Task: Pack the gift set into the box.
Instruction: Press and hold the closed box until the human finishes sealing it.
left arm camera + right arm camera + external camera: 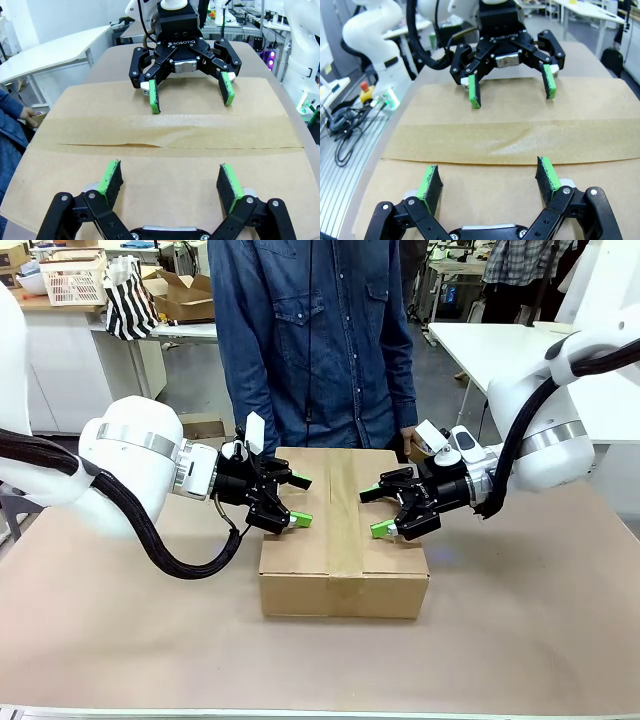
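Your plain brown corrugated cardboard box point(345, 540) sits closed, flaps taped w/ a brown strip. Long axis runs across the counter point(120, 630). Left end effector point(297, 500) and right end effector point(375, 510) both spread, empty, over its top.

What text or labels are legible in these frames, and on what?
"ROBOTIQ": on the body of the right gripper, seen from the left wrist view.
The same spot on the left gripper, seen from the right wrist view: too blurred to read.
The box: no print.

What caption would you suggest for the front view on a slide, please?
Both open grippers, left and right, hover over the taped-shut box while a person stands behind.
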`<state>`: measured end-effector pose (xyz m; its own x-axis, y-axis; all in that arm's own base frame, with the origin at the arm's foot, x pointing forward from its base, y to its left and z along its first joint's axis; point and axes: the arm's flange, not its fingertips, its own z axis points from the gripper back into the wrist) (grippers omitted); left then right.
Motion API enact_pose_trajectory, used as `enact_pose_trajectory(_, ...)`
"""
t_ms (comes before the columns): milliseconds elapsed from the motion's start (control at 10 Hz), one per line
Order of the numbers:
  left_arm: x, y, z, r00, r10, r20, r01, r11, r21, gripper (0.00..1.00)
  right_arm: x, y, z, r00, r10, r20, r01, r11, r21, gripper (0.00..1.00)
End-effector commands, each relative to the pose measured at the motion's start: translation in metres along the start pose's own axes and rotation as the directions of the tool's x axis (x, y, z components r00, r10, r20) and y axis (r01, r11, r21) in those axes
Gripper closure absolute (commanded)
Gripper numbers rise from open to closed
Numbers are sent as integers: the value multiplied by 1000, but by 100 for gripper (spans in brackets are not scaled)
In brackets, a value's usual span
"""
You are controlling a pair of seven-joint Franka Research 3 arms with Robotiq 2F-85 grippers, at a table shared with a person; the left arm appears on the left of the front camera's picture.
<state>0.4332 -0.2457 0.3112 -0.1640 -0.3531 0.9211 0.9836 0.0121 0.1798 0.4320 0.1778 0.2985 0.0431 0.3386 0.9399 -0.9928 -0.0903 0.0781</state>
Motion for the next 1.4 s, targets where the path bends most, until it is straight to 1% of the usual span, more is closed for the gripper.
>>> enact_pose_trajectory(0, -4, -1, 1, 1000, -12, -1, 12, 1000, -1, 0, 0, 0, 0, 1000, 2, -4, -2, 1000, -1, 0)
enact_pose_trajectory(400, -4, -1, 1, 1000, -12, -1, 12, 1000, -1, 0, 0, 0, 0, 1000, 0, 0, 0, 1000, 0, 0)
enact_pose_trajectory(500, 0, 0, 0, 1000, 0, 0, 0, 1000, 0, 0, 9, 1, 2, 997, -72, -38, 72, 997, -8, 0)
enact_pose_trajectory(600, 15, 3, 12, 992, 102, 71, -101, 995, -17, 0, 30, 5, 10, 978, -209, -28, 207, 977, -47, 0)
enact_pose_trajectory(700, 34, 2, 27, 972, 222, 83, -221, 975, -20, 0, 57, 17, 20, 953, -302, 19, 303, 952, -49, 0)
enact_pose_trajectory(800, 61, -7, 48, 937, 328, 124, -323, 945, -56, 0, 81, 35, 35, 906, -422, -6, 419, 902, -104, 0)
enact_pose_trajectory(900, 79, -25, 71, 872, 467, 147, -455, 884, -107, 0, 94, 56, 46, 864, -499, -72, 492, 865, -96, 0)
enact_pose_trajectory(1000, 90, -49, 92, 805, 581, 115, -568, 813, -131, 0, 98, 81, 55, 816, -564, -123, 558, 825, -83, 0)
enact_pose_trajectory(1100, 93, -76, 110, 739, 671, 53, -651, 733, -199, 0, 97, 107, 60, 780, -613, -127, 610, 790, -63, 0)
enact_pose_trajectory(1200, 92, -108, 134, 698, 716, 23, -694, 683, -229, 0, 88, 138, 72, 742, -666, -80, 661, 746, -80, 0)
enact_pose_trajectory(1300, 83, -130, 155, 633, 773, 46, -760, 631, -155, 0, 77, 156, 90, 721, -692, 13, 690, 718, -90, 0)
